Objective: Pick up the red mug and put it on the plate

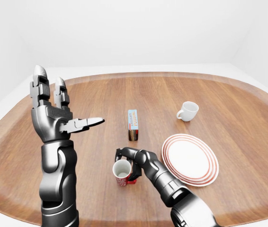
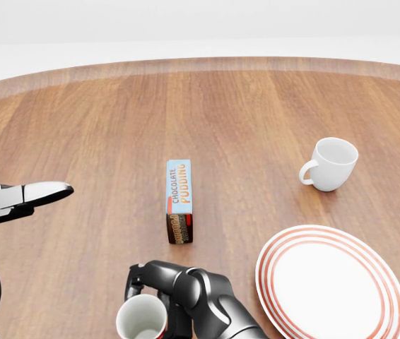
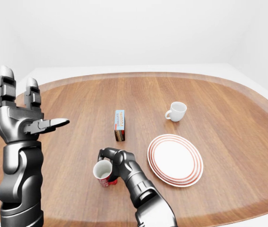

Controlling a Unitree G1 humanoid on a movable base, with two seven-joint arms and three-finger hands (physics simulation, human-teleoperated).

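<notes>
The red mug (image 1: 122, 172) stands upright, its white inside showing, well left of the plate (image 1: 190, 159) in the left-eye view. The plate is round and white, ringed with red stripes at its rim, lying flat with nothing on it.

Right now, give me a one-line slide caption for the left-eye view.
Right hand curls around the red mug beside the striped plate; left hand raised open.

Bright, even, diffuse light throughout; only faint, soft shadows lie under things on the wooden surface (image 1: 228, 123). Renders are sharp, without glare or blur.
</notes>
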